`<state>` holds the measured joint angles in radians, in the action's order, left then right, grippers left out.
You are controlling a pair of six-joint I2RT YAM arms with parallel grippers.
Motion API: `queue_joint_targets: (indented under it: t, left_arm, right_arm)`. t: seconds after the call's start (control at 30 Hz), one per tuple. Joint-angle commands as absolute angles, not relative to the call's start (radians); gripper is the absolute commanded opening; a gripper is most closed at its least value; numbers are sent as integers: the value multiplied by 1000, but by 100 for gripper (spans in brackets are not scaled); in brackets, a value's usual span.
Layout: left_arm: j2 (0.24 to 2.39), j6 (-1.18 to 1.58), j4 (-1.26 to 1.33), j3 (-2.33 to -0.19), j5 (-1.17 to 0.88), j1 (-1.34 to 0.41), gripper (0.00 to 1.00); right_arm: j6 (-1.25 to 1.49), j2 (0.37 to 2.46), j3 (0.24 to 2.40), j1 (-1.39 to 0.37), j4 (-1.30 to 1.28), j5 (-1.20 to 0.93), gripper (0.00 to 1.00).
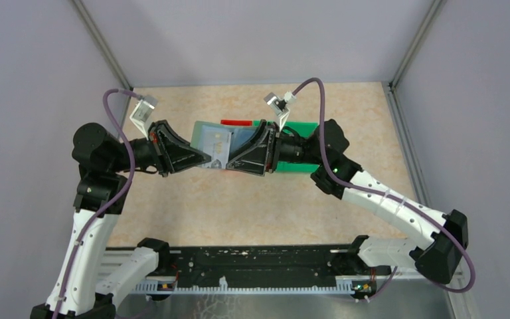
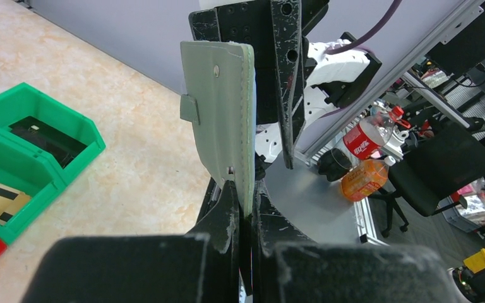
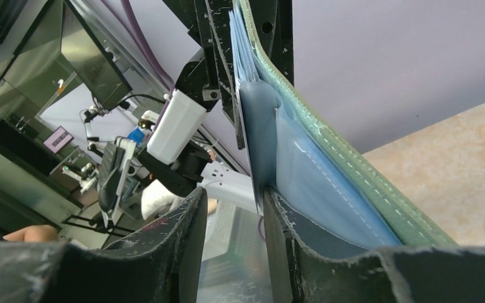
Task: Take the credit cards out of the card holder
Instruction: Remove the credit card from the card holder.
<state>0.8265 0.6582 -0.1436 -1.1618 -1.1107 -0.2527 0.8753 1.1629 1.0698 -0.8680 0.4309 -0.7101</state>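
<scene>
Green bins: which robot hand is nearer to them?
Right. The right hand is just left of the green bins; the left hand is farther left, past the card holder.

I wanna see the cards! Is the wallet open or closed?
Open: the card holder is spread out, inner side facing up, with its blue inner pockets showing.

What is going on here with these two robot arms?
The card holder is up above the table between the two arms, to the left of the green bins. The left gripper is clamped on one edge of it. The right gripper sits at the opposite edge with its jaws apart, one finger beside the blue inner pockets. No card is clearly pulled out yet.
</scene>
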Motion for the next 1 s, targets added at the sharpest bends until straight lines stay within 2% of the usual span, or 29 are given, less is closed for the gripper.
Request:
queue_joint_targets:
  t: [0.0, 0.33, 0.53, 0.97]
  left_arm:
    - [814, 665, -107, -1167, -1140, -256, 0]
    - [799, 638, -128, -1159, -1151, -256, 0]
    - [800, 616, -154, -1167, -1143, -256, 0]
    - [809, 499, -279, -1224, -1009, -256, 9]
  right_arm:
    - [881, 1183, 1138, -875, 531, -697, 36]
    - [898, 1222, 1205, -876, 558, -700, 22]
    - [921, 1226, 1188, -876, 574, -705, 0]
    - [871, 1130, 1073, -854, 514, -661, 0]
